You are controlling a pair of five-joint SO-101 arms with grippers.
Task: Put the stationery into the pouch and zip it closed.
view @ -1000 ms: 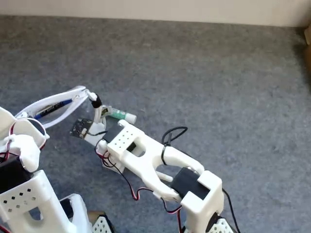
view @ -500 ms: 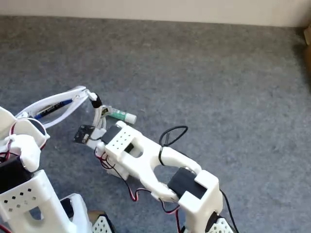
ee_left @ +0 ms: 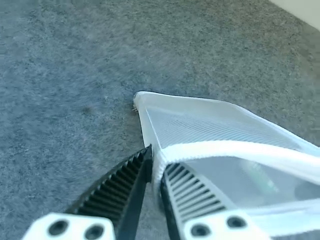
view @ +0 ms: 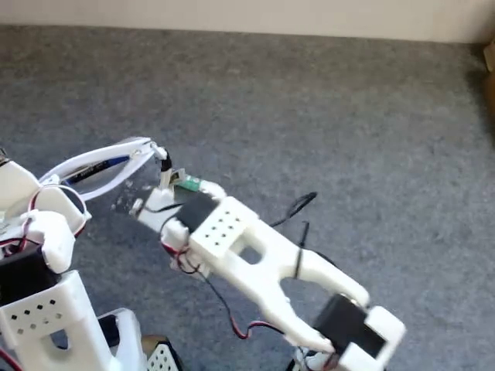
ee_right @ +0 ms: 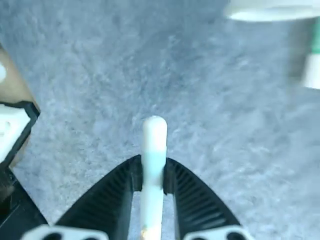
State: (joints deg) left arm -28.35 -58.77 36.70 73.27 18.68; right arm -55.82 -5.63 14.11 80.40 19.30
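Observation:
A white mesh pouch [view: 97,168] with a blue pen inside is held off the grey carpet. My left gripper [ee_left: 153,169] is shut on the pouch's [ee_left: 225,132] zip edge near one corner. My right gripper [ee_right: 153,170] is shut on a slim white stick [ee_right: 154,142] that points out between its fingers. In the high view the right gripper [view: 139,205] sits just below the pouch's right end. A green and white marker [view: 191,184] lies on the carpet beside that end, and its tip [ee_right: 313,60] and the pouch's rim [ee_right: 270,10] appear in the right wrist view.
Grey carpet [view: 348,116] stretches to the right and back, up to a pale wall strip. The left arm's white base [view: 46,309] stands at the near left. Loose red and black wires [view: 224,305] hang under the right arm.
The right arm has drawn back toward the near right, lifting its gripper and the white stick. The pouch's right end has shifted slightly right.

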